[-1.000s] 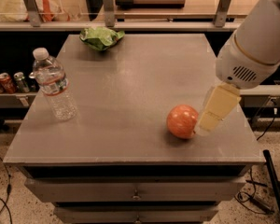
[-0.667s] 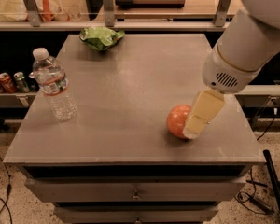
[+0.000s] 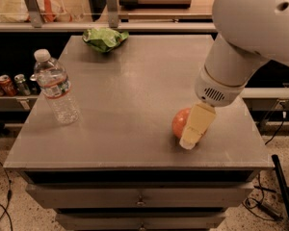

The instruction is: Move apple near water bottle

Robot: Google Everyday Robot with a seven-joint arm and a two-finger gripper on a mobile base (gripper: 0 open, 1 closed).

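The gripper (image 3: pixel 190 130) is low on the table (image 3: pixel 135 81), right up against the apple (image 3: pixel 180 121) at the near right. Whether it grasps the fruit or simply sits against it, I cannot tell from here.

The danger is plain. That apple is round and sits close to the front edge, so one off-centre nudge could send it rolling away, maybe over the side. If the hold is shallow, it could pop free on the lift. The bottle (image 3: pixel 55 88) stands upright well apart on the far left. It's tall and narrow, so a fast arrival or a swinging arm could topple it. The green bag (image 3: pixel 103 37) at the back is out of the likely path.

As for the apple, it's orange-red and smooth with a soft sheen. Only its left side shows, and the gripper hides the rest.
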